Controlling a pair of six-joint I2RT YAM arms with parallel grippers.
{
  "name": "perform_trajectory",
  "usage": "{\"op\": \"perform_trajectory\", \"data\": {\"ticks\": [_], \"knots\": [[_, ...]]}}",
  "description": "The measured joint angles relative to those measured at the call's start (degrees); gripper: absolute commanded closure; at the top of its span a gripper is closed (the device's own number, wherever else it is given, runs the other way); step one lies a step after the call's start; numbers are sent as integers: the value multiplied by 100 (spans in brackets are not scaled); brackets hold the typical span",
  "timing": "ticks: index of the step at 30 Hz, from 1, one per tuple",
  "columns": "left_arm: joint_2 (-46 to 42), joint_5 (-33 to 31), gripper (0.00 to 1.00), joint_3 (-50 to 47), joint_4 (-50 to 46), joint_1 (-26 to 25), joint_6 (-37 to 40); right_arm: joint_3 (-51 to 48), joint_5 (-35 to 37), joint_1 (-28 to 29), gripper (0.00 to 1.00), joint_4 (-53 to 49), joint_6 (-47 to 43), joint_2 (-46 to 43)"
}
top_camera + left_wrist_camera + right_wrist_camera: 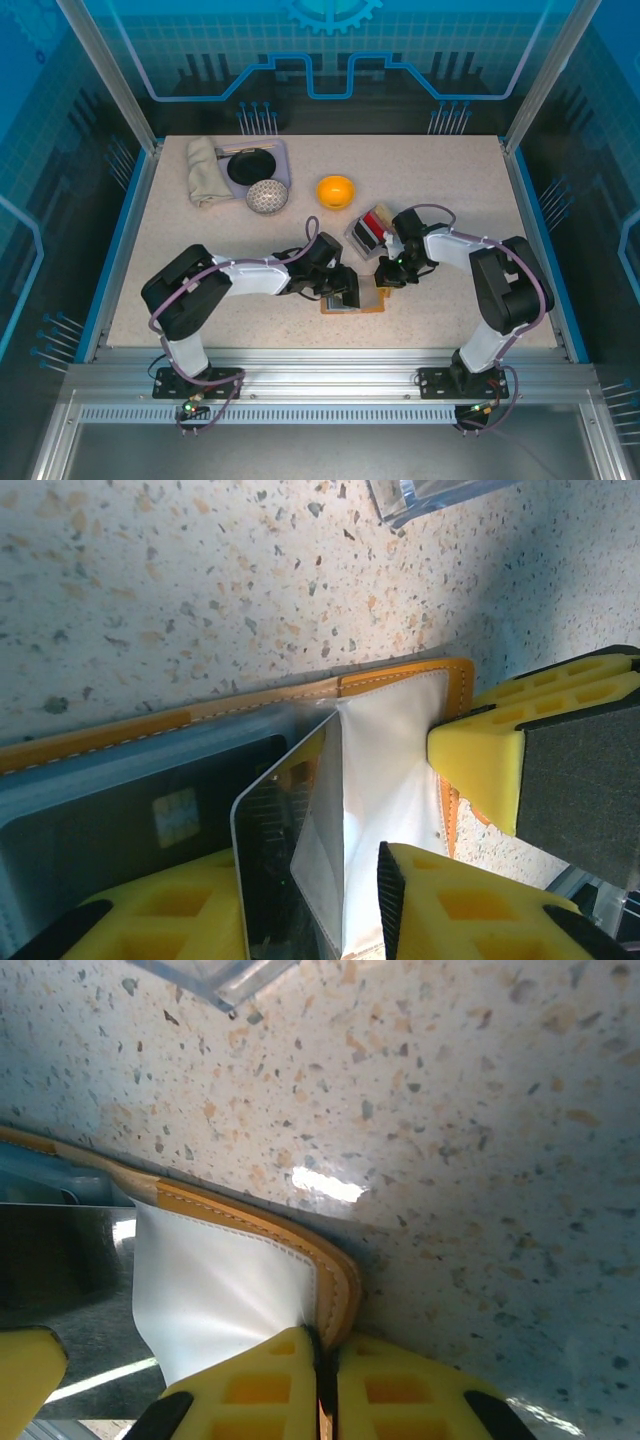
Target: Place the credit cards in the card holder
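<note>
Right wrist view: the right pincer (325,1365) clenches the rim of the card holder (230,1280) on the bench (450,1110), likely steadying its pocket. The left pincer (300,910), released, straddles a dark card (268,865).

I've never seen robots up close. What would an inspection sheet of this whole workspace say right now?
Surface: speckled table, nothing spilled seen.
Job's things: holder lies open by the arms. A dark card sits in a pocket and a second card leans at the white lining. Spare cards stand in the grey tray.
Clutter: orange bowl, cloth, purple tray with black dish, mesh ball, all at the back.
Grippers: left gripper open over the holder. Right gripper shut on the holder's rim.
Cables: purple cables run along both arms.
Surroundings: blue panels, metal rail in front.
</note>
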Motion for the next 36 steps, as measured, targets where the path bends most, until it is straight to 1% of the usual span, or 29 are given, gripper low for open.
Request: {"op": "perform_trajectory", "data": {"ticks": [7,11,12,16,21,22,28,31,36], "knots": [[-87,-98,60,0,-179,0,22,0,-63,13,99,46,2,20],[-136,-164,61,0,-299,0,26,0,-63,13,100,46,2,20],[-140,-173,62,0,-317,0,28,0,-63,13,100,44,2,20],[-153,-225,74,-13,-402,0,52,0,-63,13,100,44,2,20],[-155,-269,75,-33,-450,0,46,0,-63,13,100,44,2,20],[-157,-269,77,-33,-455,0,46,0,-63,13,100,44,0,20],[-162,-286,93,-50,-466,0,24,0,-66,13,100,44,0,20],[-162,-262,96,-52,-380,0,-22,11,-87,11,100,31,-2,39],[-83,-225,96,-37,-380,17,-157,22,-92,11,100,20,-2,46]]}}
